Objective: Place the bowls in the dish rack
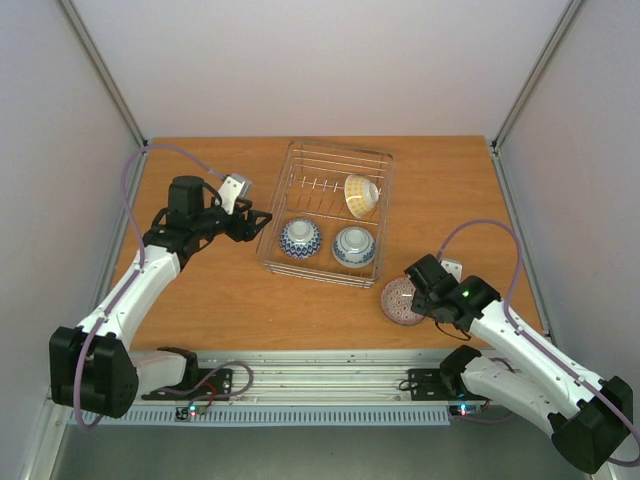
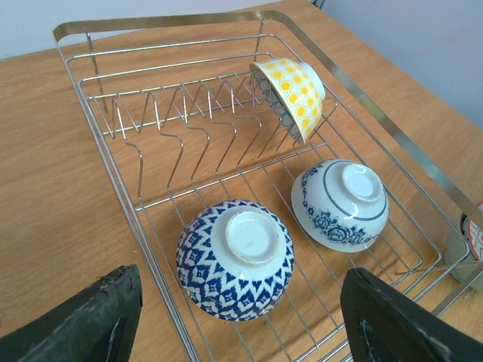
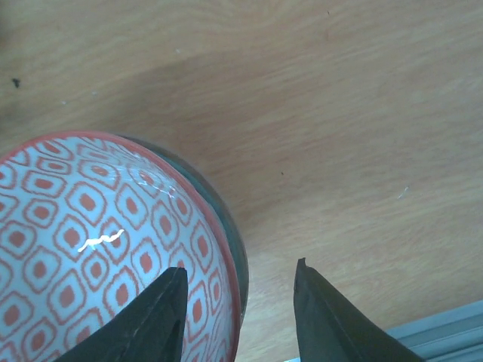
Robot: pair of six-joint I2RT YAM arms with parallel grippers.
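The wire dish rack [image 1: 290,160] stands mid-table and holds three bowls. A yellow-patterned bowl [image 1: 361,195] leans on its side against the prongs. A blue diamond bowl [image 1: 300,238] and a blue floral bowl [image 1: 354,246] sit upside down. My left gripper [image 1: 260,220] is open and empty at the rack's left side, and in the left wrist view [image 2: 241,275] it hovers over the diamond bowl [image 2: 234,260]. A red-patterned bowl [image 1: 400,301] sits upright on the table. My right gripper [image 3: 239,266] is open and straddles its rim [image 3: 226,256], one finger inside and one outside.
The rack's row of upright prongs [image 2: 189,113] is free to the left of the yellow bowl [image 2: 294,94]. The red bowl's outside looks grey-green [image 3: 240,249]; I cannot tell whether a second bowl is nested under it. The table's metal front rail [image 1: 320,365] runs just in front of it.
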